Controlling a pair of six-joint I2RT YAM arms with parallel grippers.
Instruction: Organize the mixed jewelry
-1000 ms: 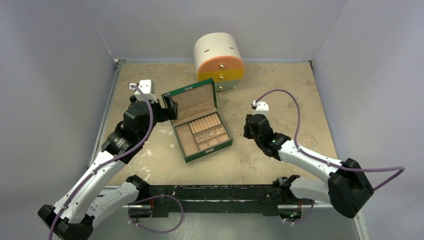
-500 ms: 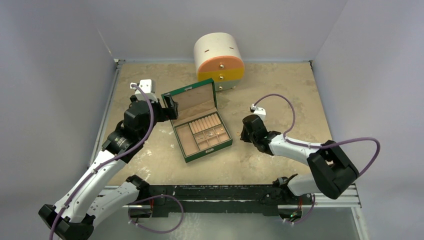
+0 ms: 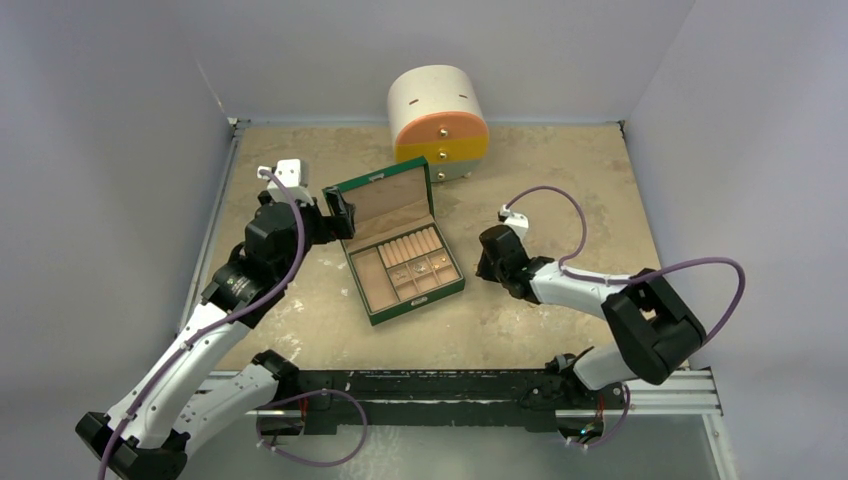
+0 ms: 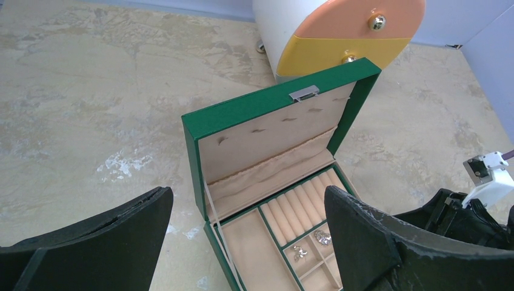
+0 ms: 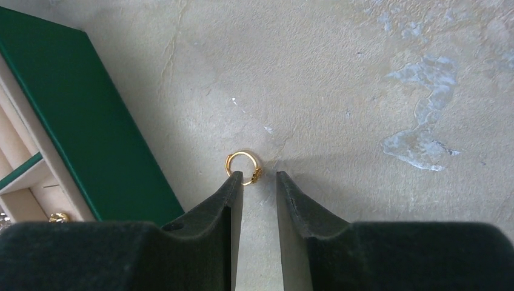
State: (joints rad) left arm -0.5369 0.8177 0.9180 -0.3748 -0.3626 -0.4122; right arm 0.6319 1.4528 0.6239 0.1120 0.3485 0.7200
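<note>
A small gold ring [image 5: 242,167] lies flat on the table, just right of the green box [image 5: 91,139]. My right gripper [image 5: 259,177] is low over it and open by a narrow gap; its left fingertip overlaps the ring's near edge and nothing sits between the fingers. In the top view the right gripper [image 3: 487,262] is close to the open green box [image 3: 415,305]. My left gripper [image 4: 247,200] stands wide open and empty above the box's left side. Silvery jewelry [image 4: 322,237] lies in the small compartments, and a gold piece [image 5: 59,217] shows in another.
A white rounded drawer unit [image 3: 438,120] with orange and yellow fronts stands behind the box at the back of the table. The box's lid [image 4: 267,130] stands upright. Grey walls enclose the table on three sides.
The right arm has folded its elbow inward and its gripper has shifted slightly left toward the box. The left arm has not moved.
</note>
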